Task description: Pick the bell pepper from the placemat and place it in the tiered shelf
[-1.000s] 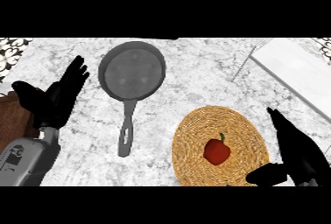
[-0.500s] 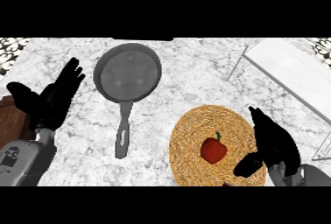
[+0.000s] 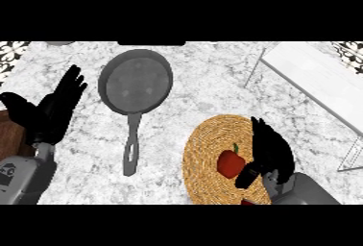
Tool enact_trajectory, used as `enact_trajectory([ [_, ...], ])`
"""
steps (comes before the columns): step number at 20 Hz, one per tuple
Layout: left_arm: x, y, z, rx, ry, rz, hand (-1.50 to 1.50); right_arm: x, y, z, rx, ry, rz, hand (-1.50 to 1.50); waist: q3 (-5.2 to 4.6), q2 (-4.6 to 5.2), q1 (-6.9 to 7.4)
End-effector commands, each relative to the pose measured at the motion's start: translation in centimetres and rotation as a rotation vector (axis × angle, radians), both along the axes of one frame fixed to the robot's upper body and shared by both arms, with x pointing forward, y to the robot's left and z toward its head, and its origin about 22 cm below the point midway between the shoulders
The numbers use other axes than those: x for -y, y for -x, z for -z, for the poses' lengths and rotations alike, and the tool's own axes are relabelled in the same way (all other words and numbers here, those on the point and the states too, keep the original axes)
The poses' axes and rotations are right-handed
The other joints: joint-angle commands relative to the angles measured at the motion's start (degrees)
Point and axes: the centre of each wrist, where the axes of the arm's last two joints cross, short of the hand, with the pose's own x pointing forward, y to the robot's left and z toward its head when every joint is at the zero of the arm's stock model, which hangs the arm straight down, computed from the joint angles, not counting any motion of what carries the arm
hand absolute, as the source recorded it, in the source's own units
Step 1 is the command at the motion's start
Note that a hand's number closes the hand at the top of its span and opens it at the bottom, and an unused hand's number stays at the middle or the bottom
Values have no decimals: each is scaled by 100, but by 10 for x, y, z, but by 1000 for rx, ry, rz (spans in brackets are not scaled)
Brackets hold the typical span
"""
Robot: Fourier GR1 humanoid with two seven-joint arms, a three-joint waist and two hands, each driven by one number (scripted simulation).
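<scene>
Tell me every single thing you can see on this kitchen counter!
counter: one, white-and-grey marble, under everything
frying pan: one, grey, left of centre, handle pointing toward the robot
placemat: one, tan woven, round, lower centre-right
bell pepper: one, red with a green stem, on the placemat
tiered shelf: one, white, upper right
wooden patch: one, brown, left edge; cannot tell what it is
left hand: one, black, open, resting at the left with fingers up
right hand: one, black, open, over the placemat, just right of the bell pepper
forearms: two, grey, at the lower edge
</scene>
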Motion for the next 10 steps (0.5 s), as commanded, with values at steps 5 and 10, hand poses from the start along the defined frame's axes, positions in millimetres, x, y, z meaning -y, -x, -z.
enact_trajectory([
  [5,12,9,10,-4,-1,-10,0,-41,-12,7,-104,93,193,-150,20,-2,-26],
  [10,13,-3,-3,9,10,-6,0,-58,-11,19,-106,101,218,-150,28,30,-44],
])
